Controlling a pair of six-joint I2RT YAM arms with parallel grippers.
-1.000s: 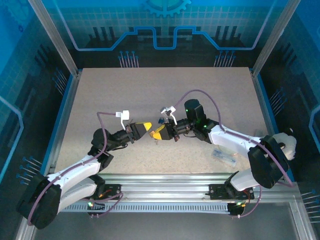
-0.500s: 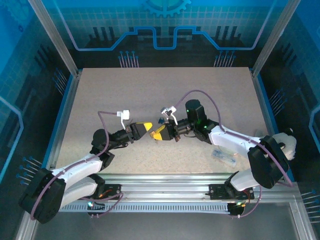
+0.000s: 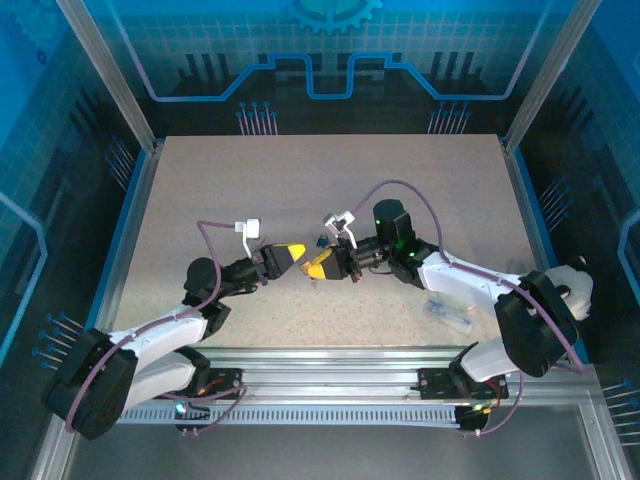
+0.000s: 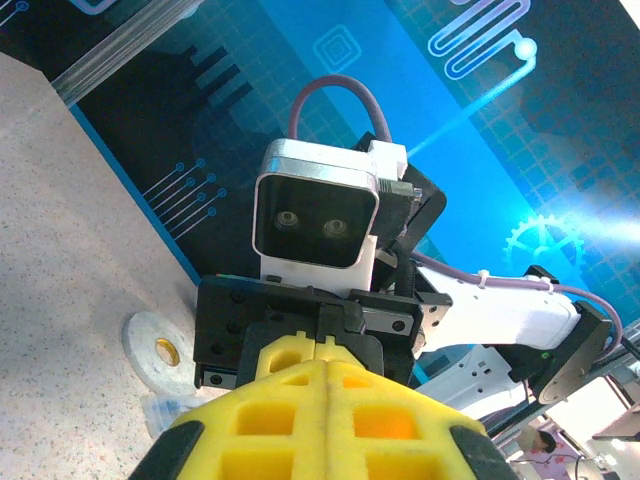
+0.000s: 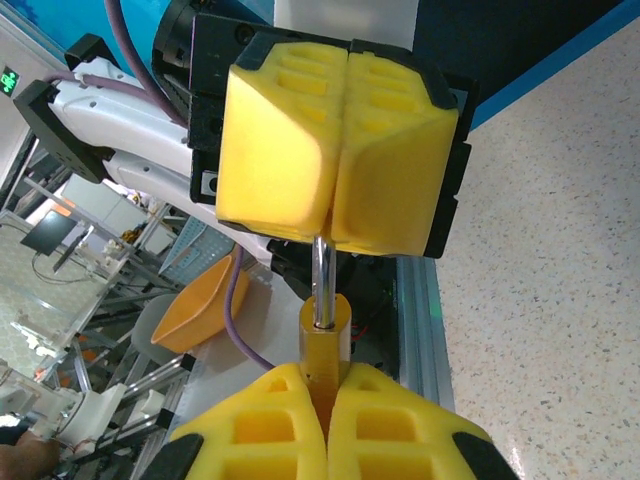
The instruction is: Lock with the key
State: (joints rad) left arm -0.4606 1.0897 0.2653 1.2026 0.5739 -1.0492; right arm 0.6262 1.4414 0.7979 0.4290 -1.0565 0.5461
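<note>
The small yellow padlock (image 5: 322,350) sits clamped between the yellow foam pads of my right gripper (image 5: 325,392), held in the air over the worktop, nearer its front edge than its back and about midway between its left and right edges. A thin silver metal bar (image 5: 321,275) rises out of the padlock's top and runs straight into the seam of my left gripper (image 5: 334,228), whose two yellow pads are pressed together around it. I cannot tell whether that bar is the shackle or the key.

From above, my left gripper (image 3: 294,251) and right gripper (image 3: 318,266) meet nose to nose, both arms bent in from the front corners.

The speckled beige worktop (image 3: 330,180) lies bare across its back half. A crumpled clear plastic bag (image 3: 448,311) rests near the front right corner, beside my right arm. A flat white disc with a gold centre (image 4: 160,350) lies on the surface near the right edge, by my right forearm.

Slanted aluminium posts (image 3: 105,75) frame the worktop, with blue translucent panels printed with circuit lines (image 3: 320,45) on three sides.
</note>
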